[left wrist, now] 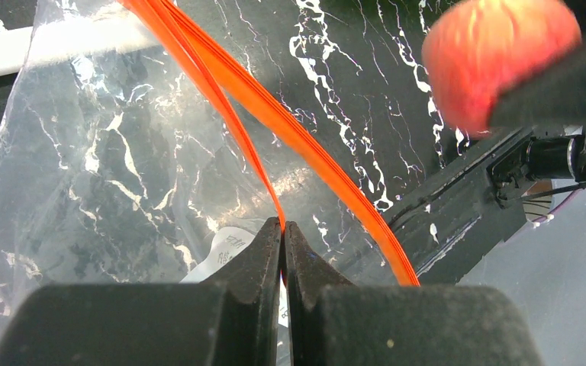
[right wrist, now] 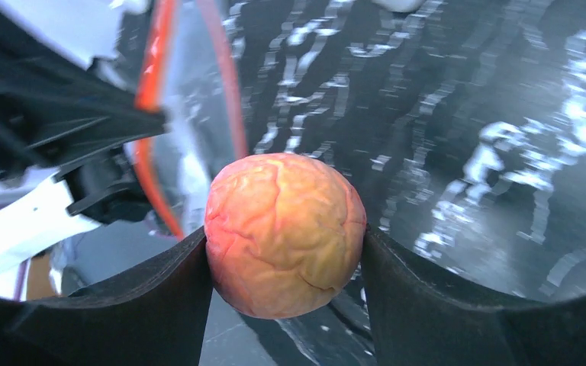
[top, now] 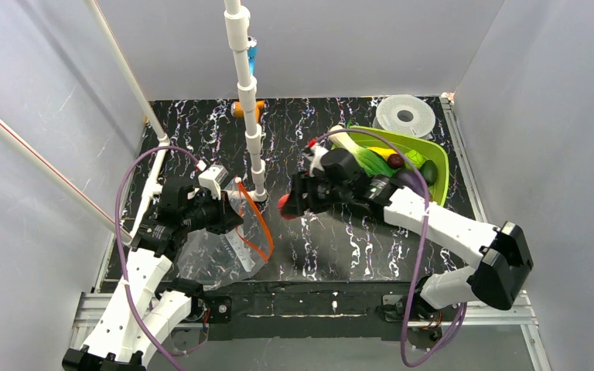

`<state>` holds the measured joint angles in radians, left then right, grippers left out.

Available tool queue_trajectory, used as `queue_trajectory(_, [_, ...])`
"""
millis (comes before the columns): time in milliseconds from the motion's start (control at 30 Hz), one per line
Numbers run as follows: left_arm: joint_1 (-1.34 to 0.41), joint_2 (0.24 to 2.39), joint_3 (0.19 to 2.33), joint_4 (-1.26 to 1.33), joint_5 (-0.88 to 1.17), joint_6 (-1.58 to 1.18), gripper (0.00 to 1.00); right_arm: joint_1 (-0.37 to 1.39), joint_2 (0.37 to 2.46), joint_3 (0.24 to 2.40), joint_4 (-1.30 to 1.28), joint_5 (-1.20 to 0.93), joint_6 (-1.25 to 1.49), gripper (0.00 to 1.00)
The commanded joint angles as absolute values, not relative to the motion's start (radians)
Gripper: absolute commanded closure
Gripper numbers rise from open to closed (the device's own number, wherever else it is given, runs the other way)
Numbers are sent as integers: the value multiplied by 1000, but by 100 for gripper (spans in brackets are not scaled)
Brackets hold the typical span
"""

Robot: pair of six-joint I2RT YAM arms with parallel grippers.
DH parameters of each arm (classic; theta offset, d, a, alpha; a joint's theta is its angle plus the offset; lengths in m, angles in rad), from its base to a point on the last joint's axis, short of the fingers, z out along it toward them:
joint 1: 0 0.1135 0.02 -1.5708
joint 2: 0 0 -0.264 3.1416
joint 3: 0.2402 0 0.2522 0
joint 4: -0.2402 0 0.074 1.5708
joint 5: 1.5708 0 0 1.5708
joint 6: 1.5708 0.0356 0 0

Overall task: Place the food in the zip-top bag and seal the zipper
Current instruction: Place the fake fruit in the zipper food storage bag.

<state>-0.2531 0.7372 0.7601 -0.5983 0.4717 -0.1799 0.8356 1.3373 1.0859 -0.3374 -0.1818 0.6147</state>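
The clear zip-top bag (top: 216,251) lies at the front left, its mouth held open with the red-orange zipper (top: 259,224) looping toward the right. My left gripper (top: 236,212) is shut on one lip of the zipper (left wrist: 221,99), pinched at the fingertips (left wrist: 271,244). My right gripper (top: 288,202) is shut on the orange-red peach (right wrist: 284,232) and holds it in the air just right of the bag's mouth (right wrist: 152,114). The peach also shows in the left wrist view (left wrist: 496,57). The other toy foods (top: 398,158) lie in the lime-green tray (top: 441,182).
A white jointed pole (top: 249,108) stands just behind the bag's mouth. A white round spool (top: 404,114) sits at the back right. An orange piece (top: 238,108) lies by the pole's far side. White rods (top: 151,166) run along the left.
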Motion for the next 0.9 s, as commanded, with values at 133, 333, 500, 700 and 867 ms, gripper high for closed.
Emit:
queue_trajectory(133, [-257, 720, 752, -585, 481, -174, 100, 1040, 1497, 1313, -212, -234, 640, 67])
queue_trajectory(333, [-257, 688, 748, -577, 492, -173, 100, 1071, 1576, 1374, -237, -213, 639, 60])
queue_trajectory(500, [-258, 657, 743, -569, 494, -175, 100, 1072, 1606, 1363, -228, -206, 656, 52])
queue_trajectory(700, [-258, 646, 742, -563, 502, -175, 100, 1072, 1619, 1361, -233, -183, 666, 30])
queue_trajectory(867, [-259, 637, 739, -560, 504, -176, 100, 1072, 1606, 1354, -240, -176, 663, 18])
